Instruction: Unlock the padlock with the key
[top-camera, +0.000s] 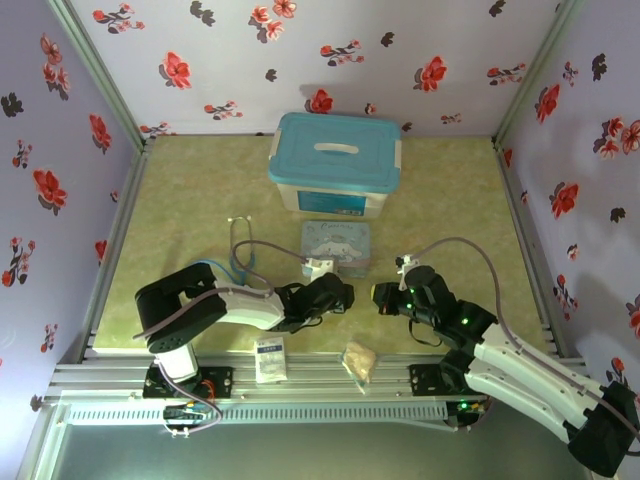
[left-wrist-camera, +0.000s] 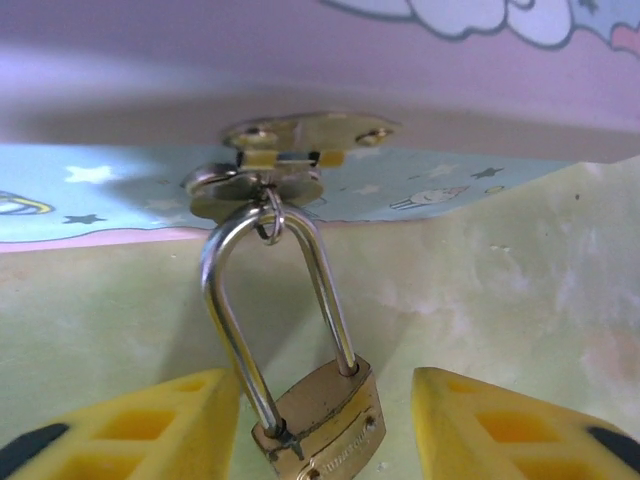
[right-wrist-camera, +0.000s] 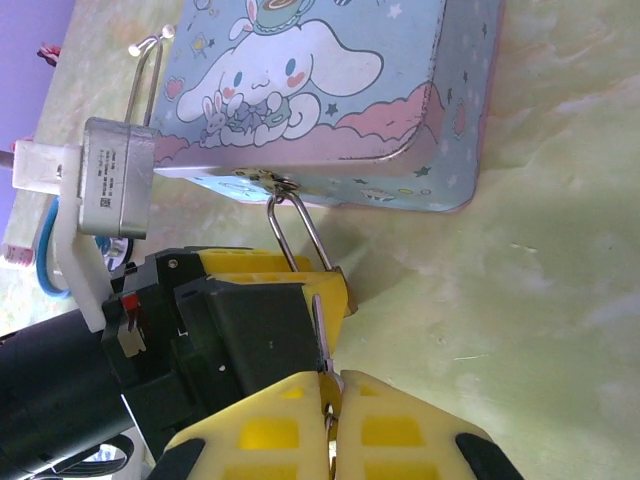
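The small brass padlock hangs by its silvery shackle from the hasp of the pale blue cartoon tin. My left gripper is open, one yellow finger on each side of the lock body; the right finger stands clear of it. In the right wrist view the lock's corner peeks past the left gripper's fingers. My right gripper is shut on the thin grey key, whose blade points toward the lock, close beside the left fingers. From above, both grippers meet in front of the tin.
A blue-lidded storage box stands behind the tin. A white sachet and a tan lumpy packet lie at the near edge. A thin cable loops left of the tin. Floral walls close three sides.
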